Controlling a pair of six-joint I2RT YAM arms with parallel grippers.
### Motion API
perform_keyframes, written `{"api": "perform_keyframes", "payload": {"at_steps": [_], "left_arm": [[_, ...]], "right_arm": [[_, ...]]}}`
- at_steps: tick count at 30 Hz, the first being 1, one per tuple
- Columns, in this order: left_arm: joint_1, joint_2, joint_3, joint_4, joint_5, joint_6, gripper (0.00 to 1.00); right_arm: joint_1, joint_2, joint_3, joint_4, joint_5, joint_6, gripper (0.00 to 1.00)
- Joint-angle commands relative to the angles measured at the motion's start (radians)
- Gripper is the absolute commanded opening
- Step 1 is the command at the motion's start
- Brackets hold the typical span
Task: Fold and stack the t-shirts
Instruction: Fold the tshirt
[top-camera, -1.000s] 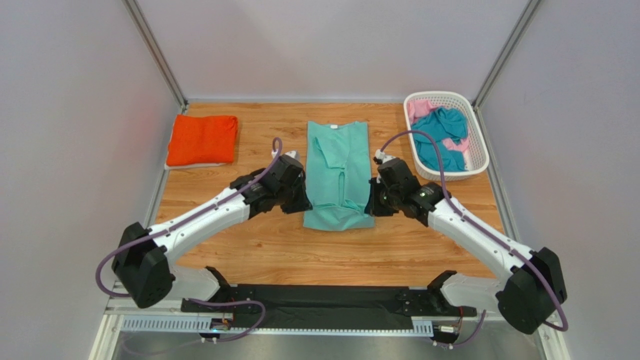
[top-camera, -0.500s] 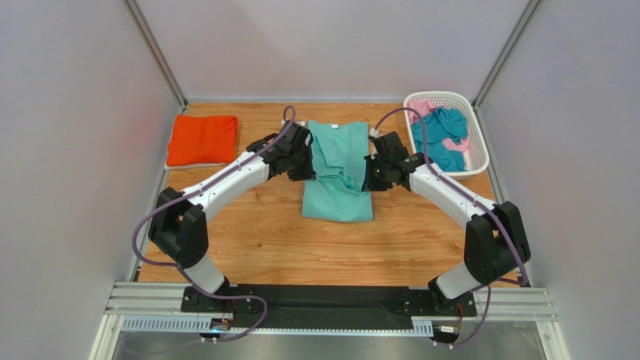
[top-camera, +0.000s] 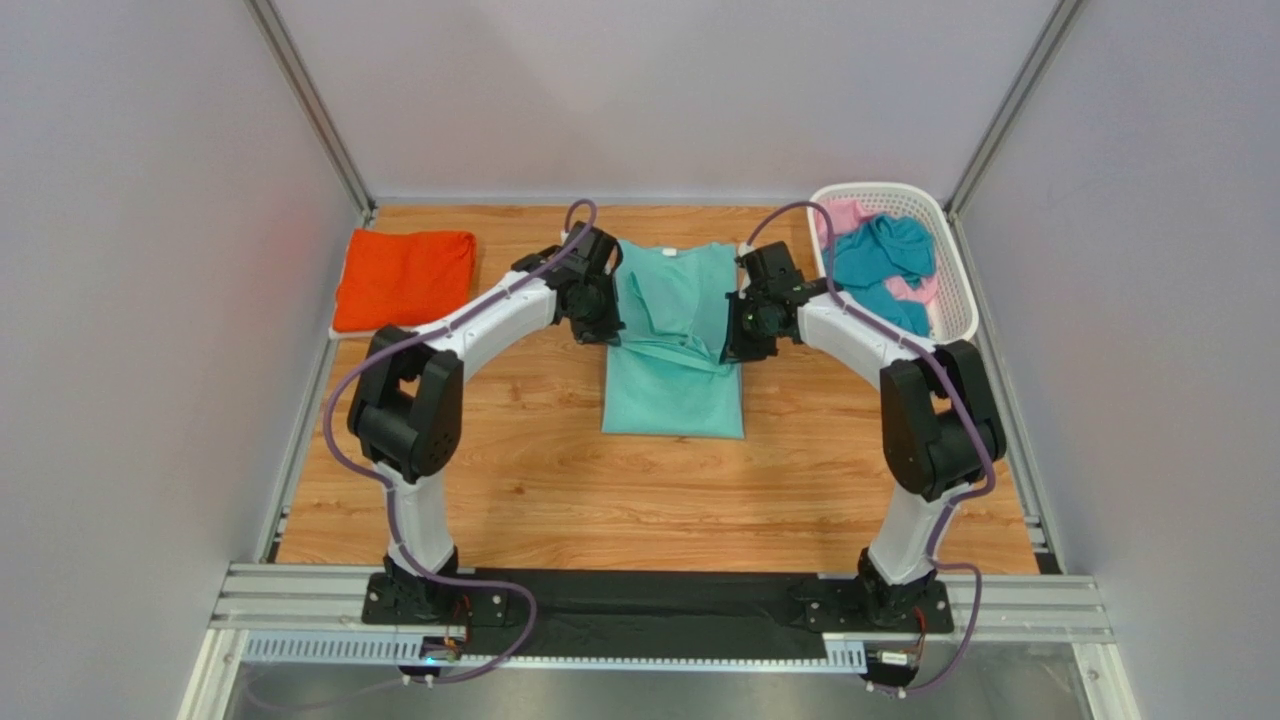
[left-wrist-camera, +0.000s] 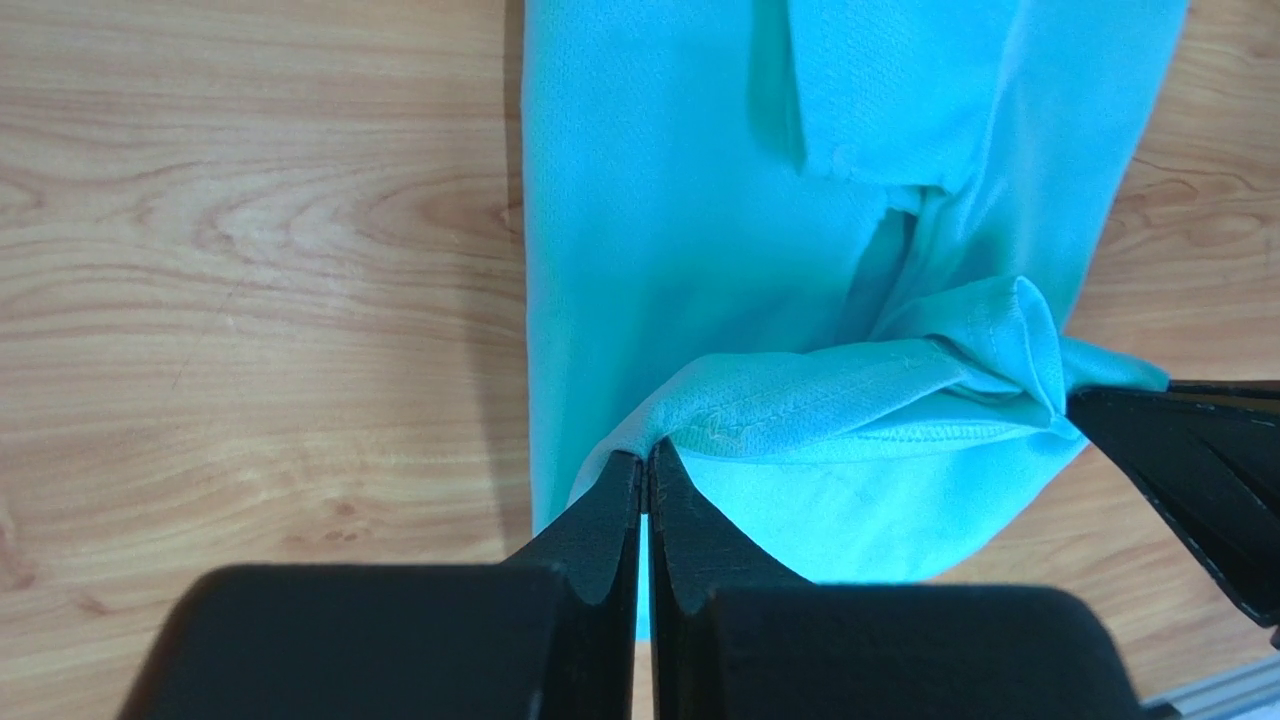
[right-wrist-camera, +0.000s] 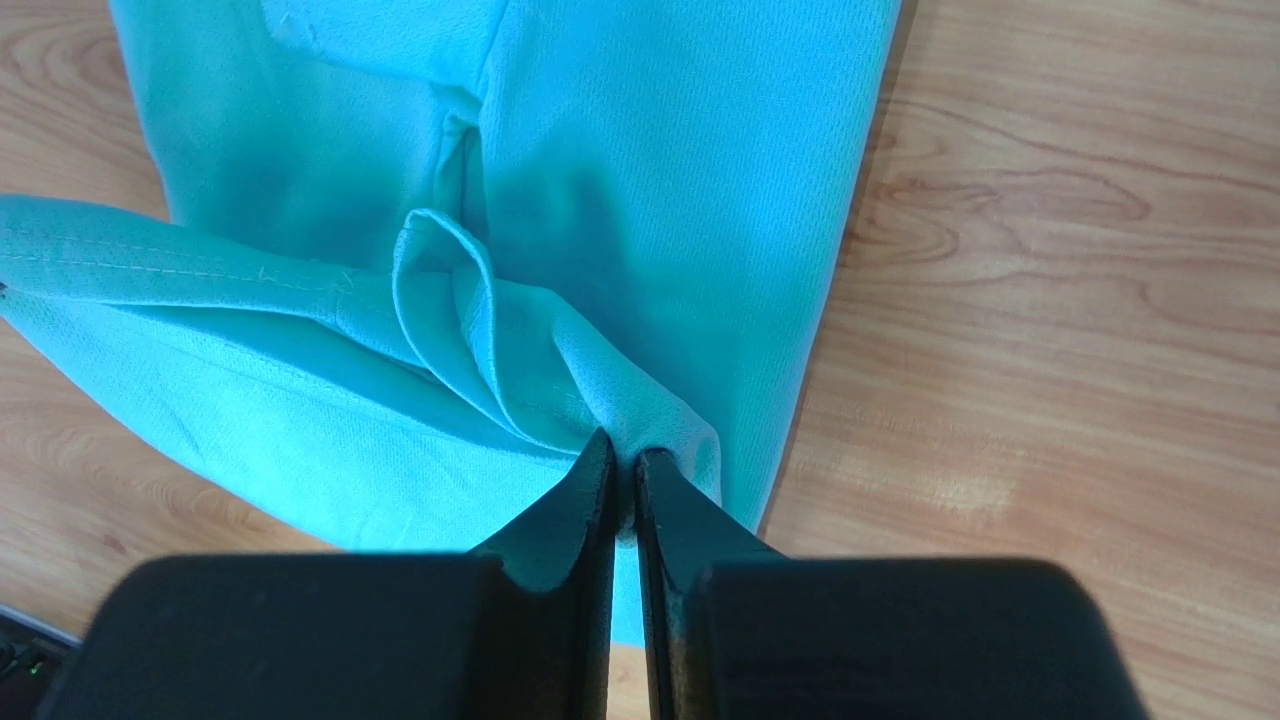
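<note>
Lying lengthwise at the middle of the wooden surface (top-camera: 511, 488), the mint-green t-shirt (top-camera: 672, 398) is recorded with a stitched edge raised over its body, judged a lengthwise fold toward the collar in hand. That edge is pinched at its left end by the left end effector (left-wrist-camera: 646, 468) and at its right end by the right end effector (right-wrist-camera: 622, 453), both closed on the cloth so that the fold is kept level. Farther back, a folded orange t-shirt (top-camera: 403, 279) is set at the left, apparently as the base of the stack, while a teal t-shirt (top-camera: 879, 273) and a pink t-shirt (top-camera: 842, 219) are kept unfolded in the white basket (top-camera: 902, 192) at the right.
</note>
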Motion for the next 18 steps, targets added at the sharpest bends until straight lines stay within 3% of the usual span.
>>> {"api": "perform_keyframes", "payload": {"at_steps": [1,5,7,9,11,13,14,15,17,18], "left_arm": [[0.008,0.044,0.065,0.007,0.025,0.031,0.00],[0.017,0.121,0.118,0.013,0.060,0.039,0.02],[0.019,0.141,0.138,0.007,0.066,0.039,0.10],[0.019,0.139,0.143,0.001,0.068,0.042,0.32],[0.019,0.118,0.139,-0.005,0.068,0.040,0.44],[0.019,0.069,0.114,-0.010,0.065,0.033,0.60],[0.019,0.049,0.103,-0.008,0.054,0.028,0.68],[0.017,0.026,0.094,-0.008,0.048,0.020,0.85],[0.017,-0.040,0.063,-0.008,0.033,0.016,0.99],[0.017,-0.063,0.036,-0.010,0.033,0.013,1.00]], "right_arm": [[-0.013,0.043,0.065,0.044,-0.004,-0.012,0.08],[-0.025,0.095,0.108,0.051,0.050,0.017,0.13],[-0.027,0.118,0.127,0.049,0.059,0.018,0.16],[-0.027,0.117,0.151,0.031,0.068,0.021,0.33],[-0.025,0.092,0.152,0.022,0.073,0.023,0.49],[-0.025,0.066,0.142,0.012,0.067,0.015,0.52],[-0.025,0.031,0.136,0.011,0.067,0.015,1.00],[-0.025,0.014,0.119,0.008,0.067,0.014,1.00],[-0.025,-0.047,0.096,0.000,0.062,0.018,1.00],[-0.024,-0.075,0.063,0.003,0.059,0.023,1.00]]}}
